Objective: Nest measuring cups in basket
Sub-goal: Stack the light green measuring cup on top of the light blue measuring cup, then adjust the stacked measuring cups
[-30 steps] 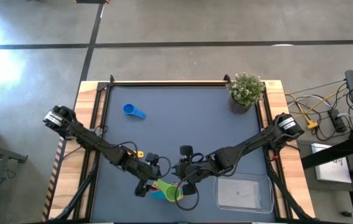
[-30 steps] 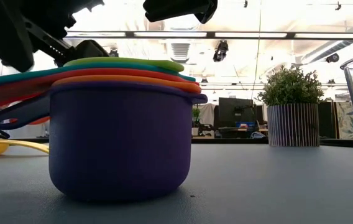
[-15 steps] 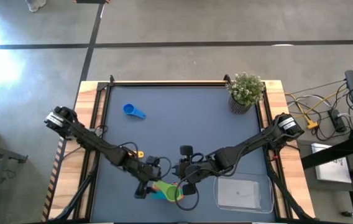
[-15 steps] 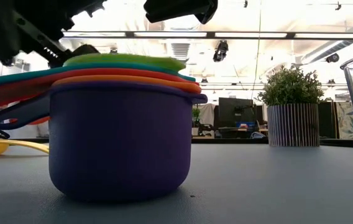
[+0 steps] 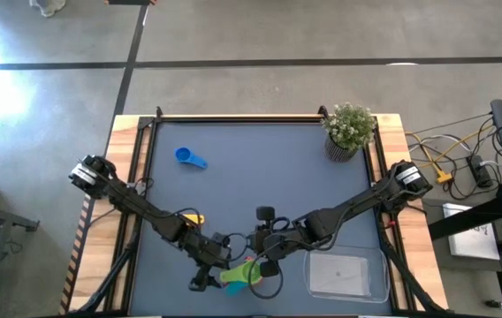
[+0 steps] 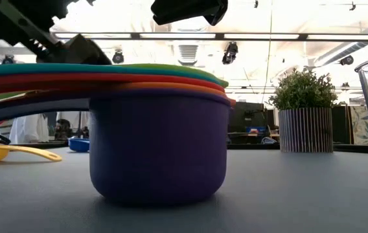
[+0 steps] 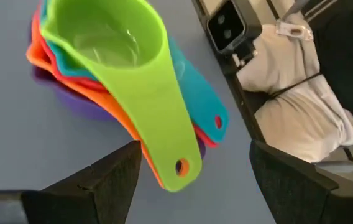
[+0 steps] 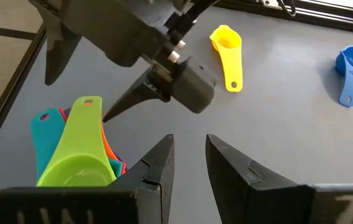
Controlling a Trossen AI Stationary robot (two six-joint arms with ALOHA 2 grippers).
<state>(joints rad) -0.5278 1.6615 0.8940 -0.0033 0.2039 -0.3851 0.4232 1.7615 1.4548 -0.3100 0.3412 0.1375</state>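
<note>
Green, teal, red and orange plastic measuring cups sit stacked inside a big purple plastic cup (image 6: 158,145) on the dark blue worktop (image 5: 260,177), near its front edge. The green cup (image 7: 123,59) is on top. The left end effector (image 5: 205,274) has its fingers spread wide around the stack's handles and holds nothing. The right end effector (image 5: 264,258) hangs just beside the stack, fingers close together; it looks empty, though that is hard to see. A yellow cup (image 8: 228,46) lies nearby. A blue cup (image 5: 189,158) lies far back. The clear plastic basket (image 5: 346,276) sits to the right.
</note>
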